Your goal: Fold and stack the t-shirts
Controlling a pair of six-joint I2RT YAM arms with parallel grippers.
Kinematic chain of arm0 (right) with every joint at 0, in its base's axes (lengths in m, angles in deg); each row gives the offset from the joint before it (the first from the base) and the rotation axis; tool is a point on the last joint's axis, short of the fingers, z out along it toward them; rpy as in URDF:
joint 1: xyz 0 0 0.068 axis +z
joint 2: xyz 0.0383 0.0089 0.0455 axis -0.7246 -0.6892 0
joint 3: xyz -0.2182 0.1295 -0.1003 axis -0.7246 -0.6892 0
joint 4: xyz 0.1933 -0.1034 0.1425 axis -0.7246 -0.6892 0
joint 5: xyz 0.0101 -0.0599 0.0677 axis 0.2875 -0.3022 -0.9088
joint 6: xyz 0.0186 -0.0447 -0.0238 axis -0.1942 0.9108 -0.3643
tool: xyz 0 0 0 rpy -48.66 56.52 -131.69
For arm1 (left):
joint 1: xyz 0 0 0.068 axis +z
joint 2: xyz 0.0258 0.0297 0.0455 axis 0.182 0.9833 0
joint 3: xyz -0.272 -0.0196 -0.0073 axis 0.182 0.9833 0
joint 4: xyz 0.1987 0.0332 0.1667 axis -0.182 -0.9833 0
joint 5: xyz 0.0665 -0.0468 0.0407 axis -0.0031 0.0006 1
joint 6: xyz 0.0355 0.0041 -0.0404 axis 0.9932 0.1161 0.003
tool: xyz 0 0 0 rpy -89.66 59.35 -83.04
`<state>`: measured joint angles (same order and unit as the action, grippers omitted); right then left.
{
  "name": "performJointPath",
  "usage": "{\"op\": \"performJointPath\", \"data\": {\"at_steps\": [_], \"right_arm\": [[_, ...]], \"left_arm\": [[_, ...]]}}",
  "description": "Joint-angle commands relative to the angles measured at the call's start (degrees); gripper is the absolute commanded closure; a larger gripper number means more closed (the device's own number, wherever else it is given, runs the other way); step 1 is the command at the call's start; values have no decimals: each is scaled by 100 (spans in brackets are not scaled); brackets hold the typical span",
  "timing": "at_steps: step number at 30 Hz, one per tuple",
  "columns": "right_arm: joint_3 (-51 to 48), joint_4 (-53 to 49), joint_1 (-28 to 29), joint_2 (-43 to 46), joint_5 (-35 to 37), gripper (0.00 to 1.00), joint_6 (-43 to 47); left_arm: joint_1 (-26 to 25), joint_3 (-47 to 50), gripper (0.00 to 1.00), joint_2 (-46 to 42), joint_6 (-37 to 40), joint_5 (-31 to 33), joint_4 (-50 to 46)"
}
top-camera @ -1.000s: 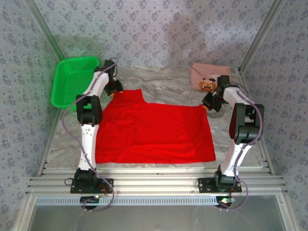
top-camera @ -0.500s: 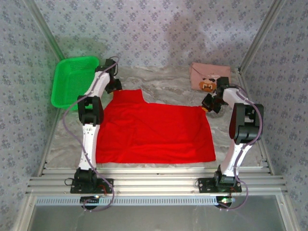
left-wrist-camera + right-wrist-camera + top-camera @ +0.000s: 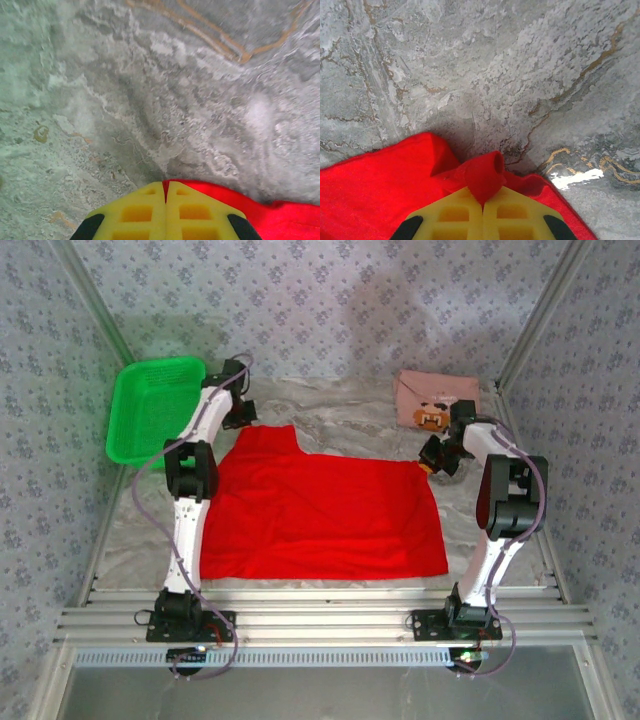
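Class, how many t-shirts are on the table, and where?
2. The bright red cloth t-shirt lies spread flat centrally; the folded dusty pink cloth t-shirt sits at the far right corner. Any under the red one would be hidden.

Desk (image 3: 340, 412): grey marbled top with pale patches and thin tan veins.

1. Red t-shirt (image 3: 320, 510): spread flat across the middle of the desk, leaving wide bare strips at the left and right. One flap juts toward the far edge on the left side, and the hem lies close to the near edge.
2. Pink t-shirt (image 3: 428, 400): folded, at the far right corner, brown print facing up, apart from the red one.
3. Green mesh basket (image 3: 150, 415): at the far left corner.
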<state>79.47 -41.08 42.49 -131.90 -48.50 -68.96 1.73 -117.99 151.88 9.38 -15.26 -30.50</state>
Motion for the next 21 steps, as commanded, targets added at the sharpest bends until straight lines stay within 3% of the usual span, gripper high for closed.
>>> {"op": "performJointPath", "data": {"at_steps": [1, 9, 21], "right_arm": [[79, 7, -39, 410, -51, 100, 13], [228, -16, -80, 584, -42, 100, 112], [62, -19, -19, 879, 28, 100, 276]], "left_arm": [[23, -240, 100, -595, 156, -74, -106], [93, 111, 100, -1463, 309, -249, 53], [201, 2060, 100, -3174, 420, -538, 885]]}}
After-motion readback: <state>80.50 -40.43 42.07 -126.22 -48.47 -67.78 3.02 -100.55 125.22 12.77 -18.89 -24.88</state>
